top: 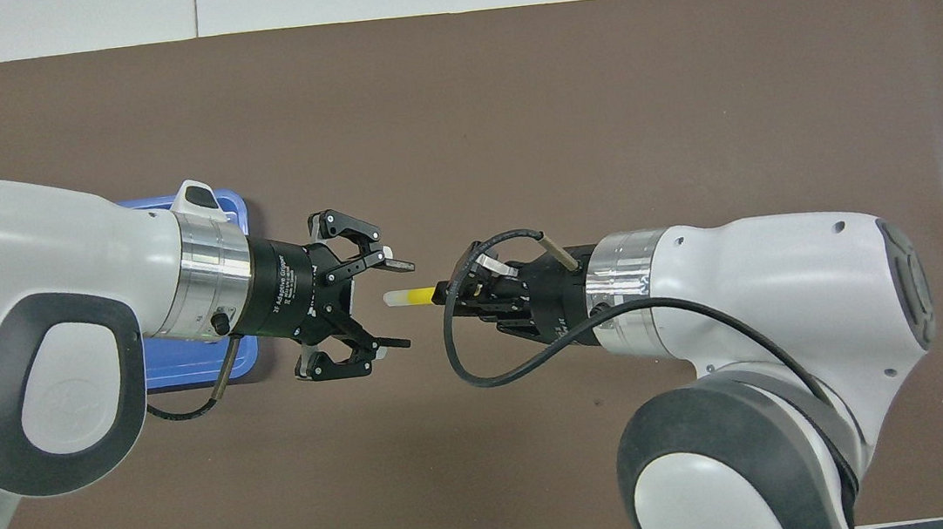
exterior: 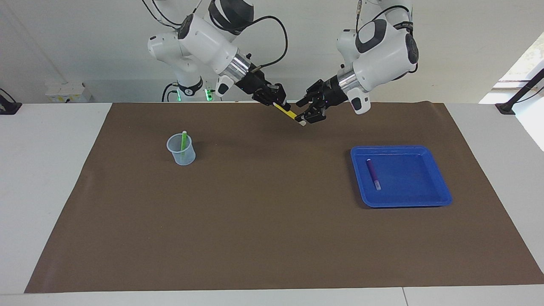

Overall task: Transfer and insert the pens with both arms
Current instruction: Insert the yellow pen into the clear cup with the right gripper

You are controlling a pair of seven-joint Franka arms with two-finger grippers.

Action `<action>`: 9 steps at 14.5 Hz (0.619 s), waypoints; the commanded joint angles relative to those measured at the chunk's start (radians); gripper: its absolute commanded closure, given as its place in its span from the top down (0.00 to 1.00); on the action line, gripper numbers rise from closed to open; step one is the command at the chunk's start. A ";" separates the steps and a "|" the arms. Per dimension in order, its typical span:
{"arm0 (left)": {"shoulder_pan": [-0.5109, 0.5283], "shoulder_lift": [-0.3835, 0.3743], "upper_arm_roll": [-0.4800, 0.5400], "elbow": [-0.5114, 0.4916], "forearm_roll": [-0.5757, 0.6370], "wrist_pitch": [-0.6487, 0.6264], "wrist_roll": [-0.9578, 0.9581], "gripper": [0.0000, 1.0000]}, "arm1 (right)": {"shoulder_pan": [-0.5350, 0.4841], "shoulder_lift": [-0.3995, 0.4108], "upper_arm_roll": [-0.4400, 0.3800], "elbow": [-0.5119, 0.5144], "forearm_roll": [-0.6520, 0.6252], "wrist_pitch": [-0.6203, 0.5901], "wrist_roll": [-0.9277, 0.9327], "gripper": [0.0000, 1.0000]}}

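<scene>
My left gripper (top: 395, 304) gapes, released, so my right gripper (top: 450, 291), clenching the yellow pen (top: 412, 296), can carry it off

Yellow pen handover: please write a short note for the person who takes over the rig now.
Left tool: open, over the brown mat, clear of the pen.
Right tool: shut on the slim yellow marker pen, in the air.
Green marker pen: standing in the clear plastic cup; done.
Purple marker pen: lying in the blue plastic tray.
Left to do: insert yellow, then transfer and insert purple.
</scene>
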 commanded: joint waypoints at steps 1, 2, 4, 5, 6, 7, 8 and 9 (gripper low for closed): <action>0.011 -0.031 0.013 -0.040 0.001 0.021 0.089 1.00 | -0.041 -0.016 0.003 -0.009 -0.056 -0.065 0.000 0.00; 0.033 -0.031 0.013 -0.046 0.013 0.018 0.136 1.00 | -0.064 -0.023 0.003 -0.006 -0.099 -0.107 -0.017 0.00; 0.066 -0.032 0.013 -0.053 0.085 0.002 0.198 1.00 | -0.105 -0.037 0.002 0.002 -0.164 -0.189 -0.050 0.00; 0.081 -0.032 0.013 -0.056 0.121 -0.014 0.242 1.00 | -0.128 -0.051 0.002 0.002 -0.208 -0.240 -0.084 0.00; 0.105 -0.032 0.013 -0.059 0.157 -0.038 0.305 1.00 | -0.156 -0.058 0.002 0.002 -0.256 -0.295 -0.128 0.00; 0.129 -0.032 0.013 -0.059 0.200 -0.066 0.393 1.00 | -0.180 -0.066 0.002 0.005 -0.300 -0.340 -0.168 0.00; 0.153 -0.031 0.013 -0.059 0.246 -0.090 0.488 1.00 | -0.203 -0.074 0.000 0.009 -0.357 -0.378 -0.201 0.00; 0.184 -0.023 0.013 -0.060 0.292 -0.104 0.587 1.00 | -0.223 -0.075 -0.003 0.017 -0.415 -0.407 -0.236 0.00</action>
